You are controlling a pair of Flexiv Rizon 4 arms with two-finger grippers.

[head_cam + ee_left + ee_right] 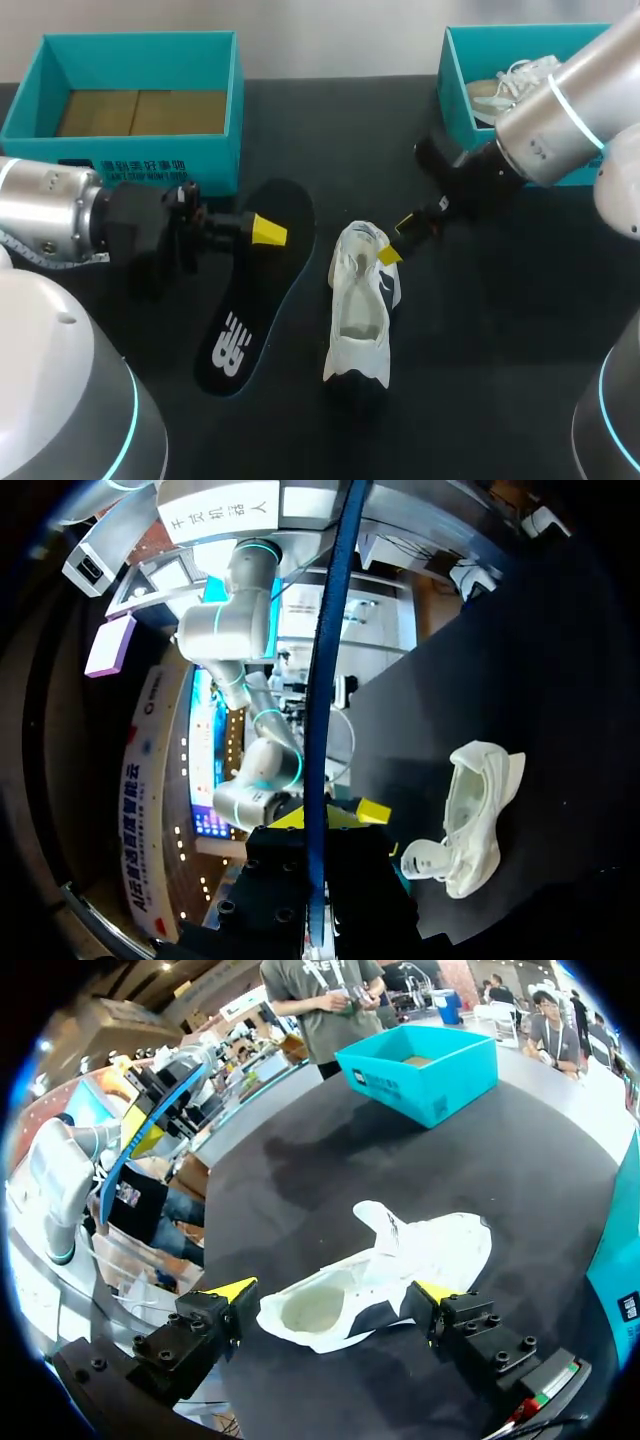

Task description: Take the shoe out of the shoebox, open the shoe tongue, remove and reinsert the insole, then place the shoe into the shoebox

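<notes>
A white shoe point(360, 320) is lying at the table's centre. The left gripper point(266, 233) is clamping a black insole point(240, 330) at the shoe's nine o'clock. The right gripper point(396, 240), jaws open, is hovering near the shoe's one o'clock end.

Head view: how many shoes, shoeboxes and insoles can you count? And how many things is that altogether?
Teal shoeboxes: 2
White sneakers: 2
Black insole: 1
Total: 5
</notes>
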